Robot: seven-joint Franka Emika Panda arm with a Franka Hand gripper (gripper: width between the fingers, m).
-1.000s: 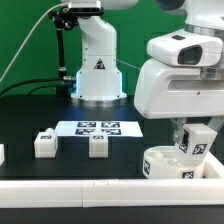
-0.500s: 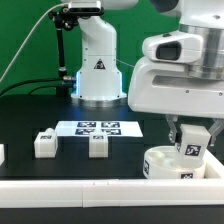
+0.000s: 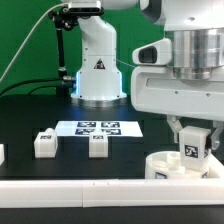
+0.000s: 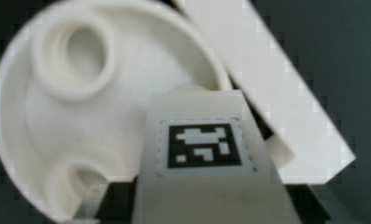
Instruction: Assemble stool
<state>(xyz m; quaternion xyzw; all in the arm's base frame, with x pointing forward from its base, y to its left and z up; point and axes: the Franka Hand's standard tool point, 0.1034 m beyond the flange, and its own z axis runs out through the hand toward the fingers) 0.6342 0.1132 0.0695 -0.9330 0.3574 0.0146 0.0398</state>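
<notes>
Claw (image 3: 193, 138): pinched shut on one stool leg, a finger on each side. It hangs at the exterior view's right, over the seat.
White piece (image 3: 2, 153): at the far left edge of the exterior view, cut off. I cannot tell what it is.
Left leg (image 3: 44, 143): small white block with a tag on top. It sits alone on the black counter (image 3: 30, 115).
Middle leg (image 3: 97, 146): another small white block, near the left leg but apart from it.
Marker board (image 3: 100, 127): flat and white, lying just behind the middle leg.
Robot base (image 3: 97, 70): big and white, at the back, in front of a green wall.
Held leg (image 3: 192, 150): upright, with its tag facing the camera. Its low end is at the top of the seat. I cannot tell if they touch.
Seat (image 3: 162, 168): thick white disc on the counter, under my claw. The wrist view shows a round hole (image 4: 84, 50) in it.
Border bar (image 3: 80, 186): long and white, along the front, just beside the seat.
</notes>
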